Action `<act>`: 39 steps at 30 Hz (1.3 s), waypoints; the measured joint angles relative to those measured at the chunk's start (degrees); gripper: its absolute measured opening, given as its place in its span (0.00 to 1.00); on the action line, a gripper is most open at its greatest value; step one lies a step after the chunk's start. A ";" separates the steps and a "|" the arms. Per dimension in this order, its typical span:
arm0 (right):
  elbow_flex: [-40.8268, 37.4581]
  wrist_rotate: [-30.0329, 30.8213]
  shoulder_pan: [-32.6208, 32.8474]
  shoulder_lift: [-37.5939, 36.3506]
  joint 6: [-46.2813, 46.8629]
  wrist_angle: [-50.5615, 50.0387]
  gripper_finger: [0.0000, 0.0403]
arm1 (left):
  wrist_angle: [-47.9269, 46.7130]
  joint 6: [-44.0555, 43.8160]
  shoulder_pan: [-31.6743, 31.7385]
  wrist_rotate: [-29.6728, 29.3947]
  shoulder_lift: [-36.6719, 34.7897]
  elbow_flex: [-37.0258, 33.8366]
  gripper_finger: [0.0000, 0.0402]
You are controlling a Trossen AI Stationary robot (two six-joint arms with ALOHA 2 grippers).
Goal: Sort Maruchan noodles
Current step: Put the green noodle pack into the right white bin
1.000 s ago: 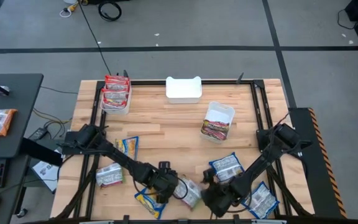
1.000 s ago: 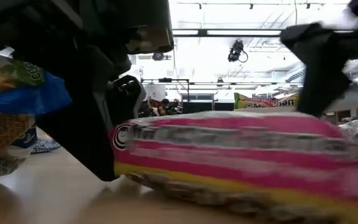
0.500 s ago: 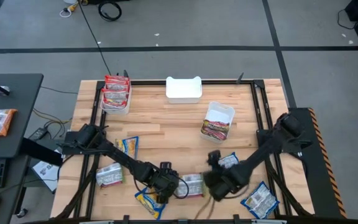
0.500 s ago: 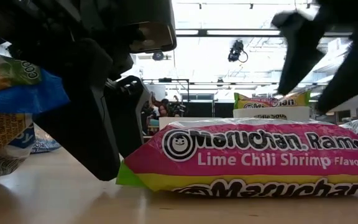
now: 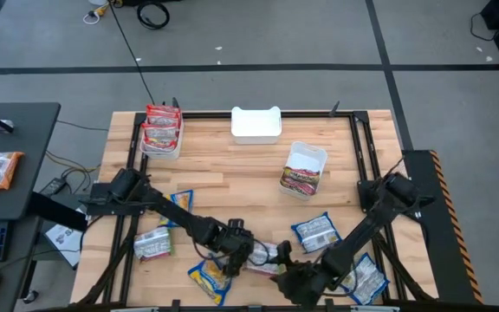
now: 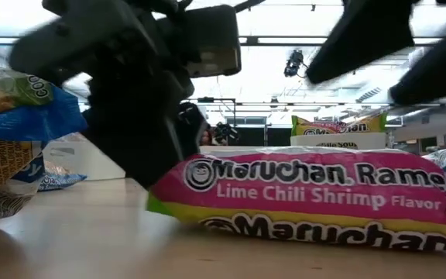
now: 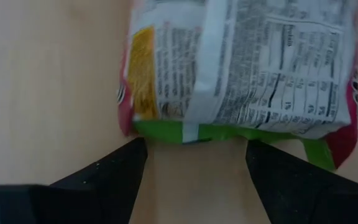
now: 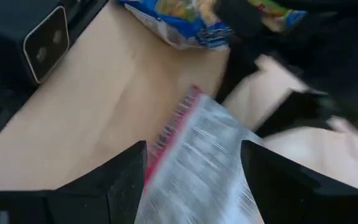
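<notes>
Left gripper (image 7: 194,180): we see it wide, at the Lime Chili Shrimp packet (image 6: 316,201) end.
Right gripper (image 8: 191,180): wide, over the same packet.
Counter (image 5: 232,173): packet lies flat.

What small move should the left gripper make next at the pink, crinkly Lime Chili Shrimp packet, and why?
Probably ease forward and close. The left gripper has open jaws level with the near end of the pink, crinkly plastic Lime Chili Shrimp packet, not yet gripping it. The right gripper, also open, hovers over the packet's other end.
</notes>
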 joint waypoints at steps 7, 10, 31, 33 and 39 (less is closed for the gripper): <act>2.73 2.04 -0.23 7.49 1.26 -0.54 0.65 | 0.48 0.19 1.10 -0.55 0.02 -0.07 0.71; 4.23 5.59 -0.71 8.41 5.04 -11.33 0.65 | 0.25 0.19 1.18 0.31 0.02 -0.07 0.71; -1.12 4.08 -2.18 2.92 15.33 -25.48 0.61 | -6.50 2.13 1.01 -1.49 -2.39 -0.18 0.71; -2.61 4.12 -2.41 2.73 15.54 -24.32 0.59 | -6.78 1.60 1.01 -1.57 -2.64 -0.16 0.71; -4.04 5.95 -3.63 2.71 12.75 -24.25 0.46 | -7.12 0.30 0.96 -1.55 -2.64 -0.13 0.71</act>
